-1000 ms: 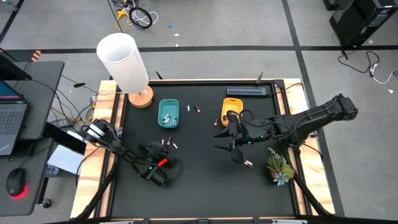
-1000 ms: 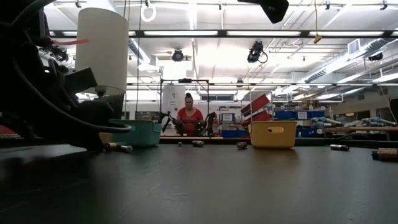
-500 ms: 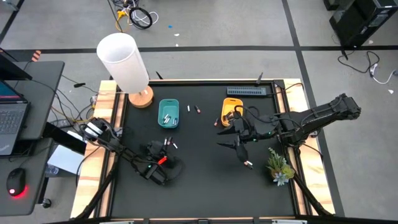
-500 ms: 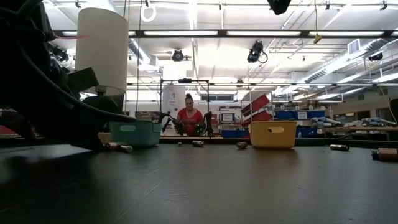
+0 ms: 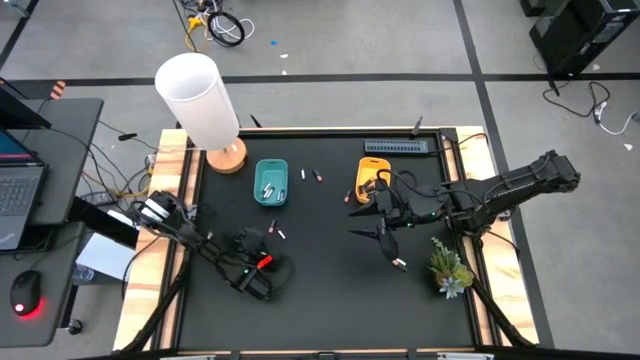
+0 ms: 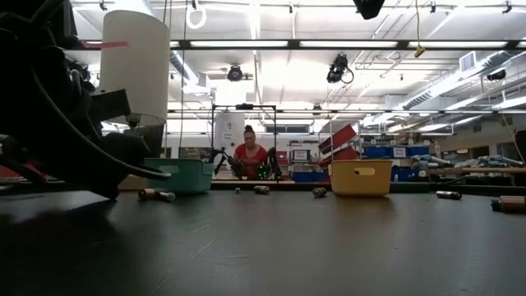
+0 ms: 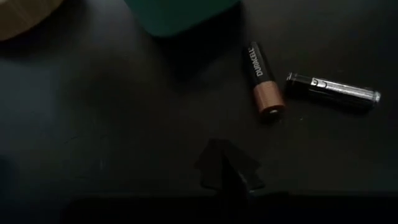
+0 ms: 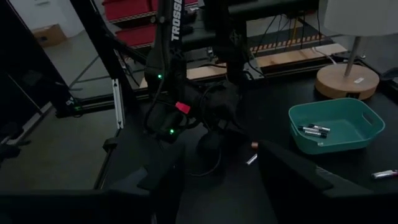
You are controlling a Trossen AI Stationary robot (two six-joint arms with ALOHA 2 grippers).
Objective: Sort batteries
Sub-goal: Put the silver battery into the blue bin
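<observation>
Two batteries lie on the surface just off the teal tray's [image 5: 271,184] near corner — a copper-ended battery [image 7: 262,79] and a dark silver one [image 7: 332,92], their ends nearly meeting at an angle. Left tool [image 7: 227,167], pressed together, sits closest, just short of the copper end; right tool [image 5: 368,222] waits spread beside the yellow tray [image 5: 371,176].

I see a white lamp [image 5: 200,100], a small plant [image 5: 449,266], a laptop [image 5: 18,190] and a mouse [image 5: 26,293] beside my surface [image 5: 320,300].
</observation>
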